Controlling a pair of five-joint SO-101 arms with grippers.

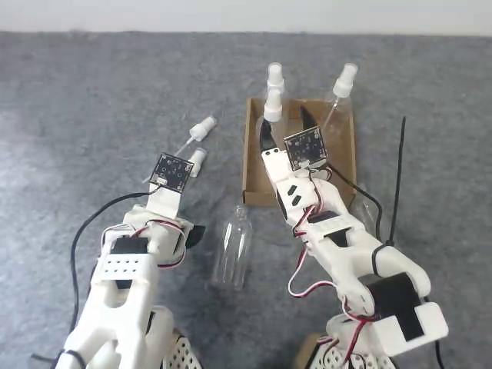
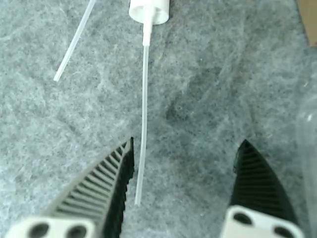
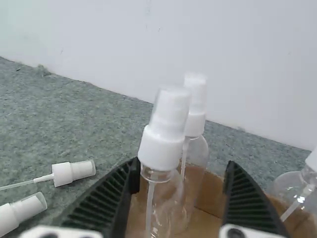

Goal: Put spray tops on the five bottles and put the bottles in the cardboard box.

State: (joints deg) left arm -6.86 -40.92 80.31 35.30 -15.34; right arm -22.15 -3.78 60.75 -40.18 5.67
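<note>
The cardboard box (image 1: 250, 154) lies at the back centre with three capped clear bottles standing in it (image 1: 274, 79) (image 1: 272, 109) (image 1: 344, 83). My right gripper (image 1: 287, 127) hangs open over the box, its jaws on either side of the nearest capped bottle (image 3: 163, 144) with a gap on one side. Two loose spray tops (image 1: 204, 128) (image 1: 197, 161) lie on the carpet left of the box. My left gripper (image 2: 184, 148) is open low over the carpet, and the dip tube (image 2: 143, 114) of one spray top (image 2: 149, 10) runs between its fingertips. An uncapped bottle (image 1: 233, 244) lies between the arms.
Grey carpet covers the table. A thin black cable (image 1: 398, 177) stands up to the right of the box. Something clear, maybe another bottle (image 1: 370, 211), lies partly hidden beside the right arm. A white wall (image 3: 198, 39) runs behind the box.
</note>
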